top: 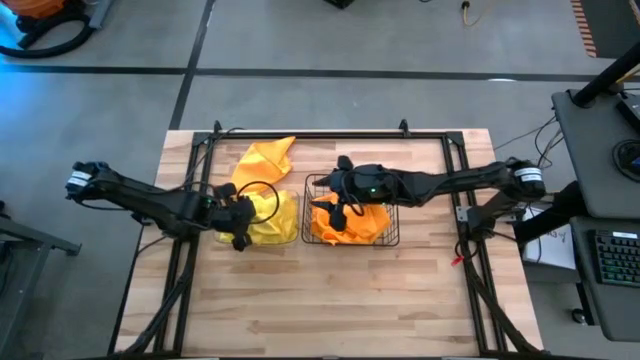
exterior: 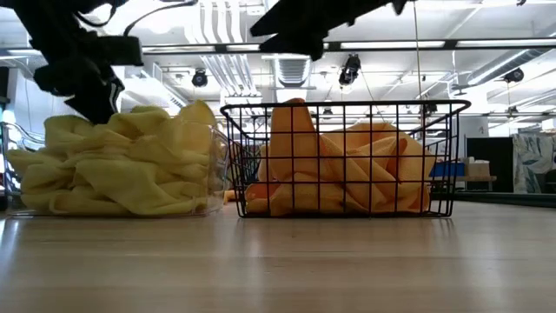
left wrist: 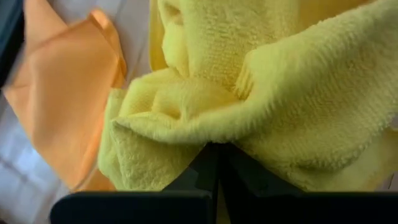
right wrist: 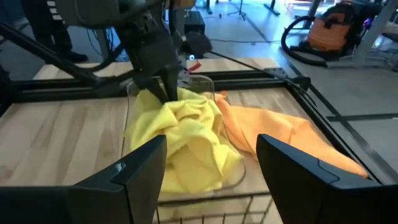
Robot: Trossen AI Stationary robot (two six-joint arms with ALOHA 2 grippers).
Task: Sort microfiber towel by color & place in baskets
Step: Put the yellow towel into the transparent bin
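Two grippers: left gripper (right wrist: 163,93) pinched into yellow towels (right wrist: 180,143), right gripper (right wrist: 211,168) wide, empty.

A grey concrete floor (top: 400,40) surrounds the wooden table (top: 330,300). A desk (top: 600,150) with a keyboard (top: 612,255) stands right; ceiling lights (exterior: 408,43) glow overhead.

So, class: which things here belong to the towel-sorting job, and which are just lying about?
Job:
yellow towels in the clear bin
orange towels in the wire basket
loose orange towel on the table
left gripper, shut
right gripper, open

Lying about:
vacuum cleaner
keyboard
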